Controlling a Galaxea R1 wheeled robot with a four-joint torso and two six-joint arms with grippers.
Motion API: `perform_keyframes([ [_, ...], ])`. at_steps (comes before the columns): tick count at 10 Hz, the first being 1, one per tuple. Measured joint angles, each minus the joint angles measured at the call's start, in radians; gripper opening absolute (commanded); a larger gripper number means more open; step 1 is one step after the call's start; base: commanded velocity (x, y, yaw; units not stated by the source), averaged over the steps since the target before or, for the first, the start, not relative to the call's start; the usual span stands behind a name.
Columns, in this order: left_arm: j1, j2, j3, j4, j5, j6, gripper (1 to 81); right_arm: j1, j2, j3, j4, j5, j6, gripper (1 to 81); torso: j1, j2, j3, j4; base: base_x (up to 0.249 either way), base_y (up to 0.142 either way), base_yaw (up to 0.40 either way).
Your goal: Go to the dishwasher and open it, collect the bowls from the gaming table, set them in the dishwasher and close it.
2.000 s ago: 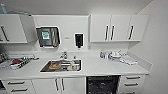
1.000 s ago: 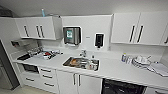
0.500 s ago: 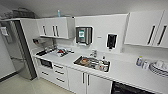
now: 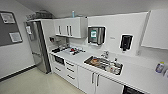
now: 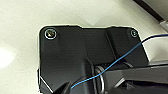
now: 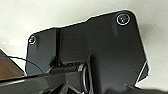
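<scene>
A dark opening (image 4: 131, 90) shows under the white surface (image 4: 140, 75), right of the sink (image 4: 103, 64); I cannot tell how either claw stands.

At the lower right edge of my head view, a dark opening under the counter (image 4: 140, 75) is cut off; I cannot tell if it (image 4: 131, 90) is the dishwasher. The things inside the sink (image 4: 103, 63) are too blurred to name. On the counter, the small objects near the refrigerator (image 4: 37, 45) are also unclear. A bottle (image 4: 160, 67) at the right edge is blurred.
</scene>
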Motion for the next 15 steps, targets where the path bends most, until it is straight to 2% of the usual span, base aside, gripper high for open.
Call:
perform_keyframes([
  [5, -0.009, 0.05, -0.084, 0.0, 0.001, 0.0, 81.1, 0.001, 0.0, 0.0, -0.001, 0.0, 0.0, 81.1, 0.0, 0.0, 0.0, 0.0, 0.0, 0.0, 0.354],
  [10, -0.011, 0.06, -0.089, 0.0, 0.019, 0.004, 81.1, -0.001, 0.0, -0.004, -0.035, 0.001, 0.0, 81.1, 0.0, 0.0, 0.0, 0.0, 0.0, 0.0, 0.355],
  [15, -0.011, 0.057, -0.089, 0.001, 0.022, 0.004, 81.1, 0.002, 0.0, -0.009, -0.038, 0.0, 0.0, 81.1, 0.0, 0.0, 0.0, 0.0, 0.0, 0.0, 0.356],
])
